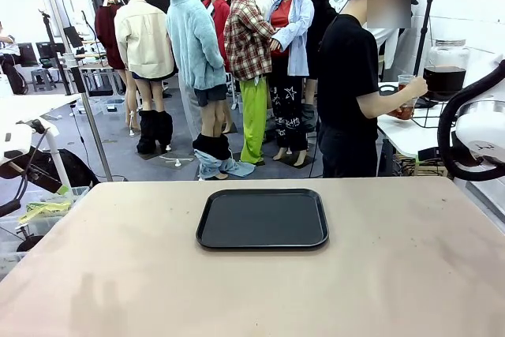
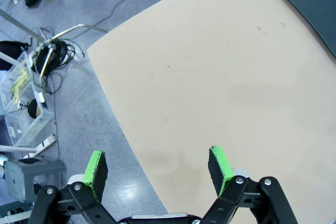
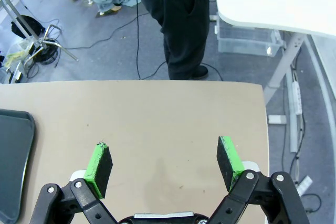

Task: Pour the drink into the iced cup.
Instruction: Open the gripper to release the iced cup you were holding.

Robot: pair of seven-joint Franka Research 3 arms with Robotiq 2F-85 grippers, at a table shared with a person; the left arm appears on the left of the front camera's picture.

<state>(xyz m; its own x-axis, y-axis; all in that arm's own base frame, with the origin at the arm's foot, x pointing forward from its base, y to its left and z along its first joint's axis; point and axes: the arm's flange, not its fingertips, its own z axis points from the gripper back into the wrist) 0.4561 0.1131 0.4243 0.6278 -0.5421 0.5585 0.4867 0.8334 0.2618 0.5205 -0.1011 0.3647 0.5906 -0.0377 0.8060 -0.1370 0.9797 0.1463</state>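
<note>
Waiting for the drink | person at side table holds cup by dispenser, likely filling it | tray bare mid-table, probably the landing spot | left gripper and right gripper fingers spread, holding nothing, above table.

The table is light tan. The tray on it is black. The person wears a black shirt and dark pants and holds a clear cup with a red-brown drink. The jar behind holds a nearly black drink. The left gripper and right gripper are black with bright green pads.
</note>
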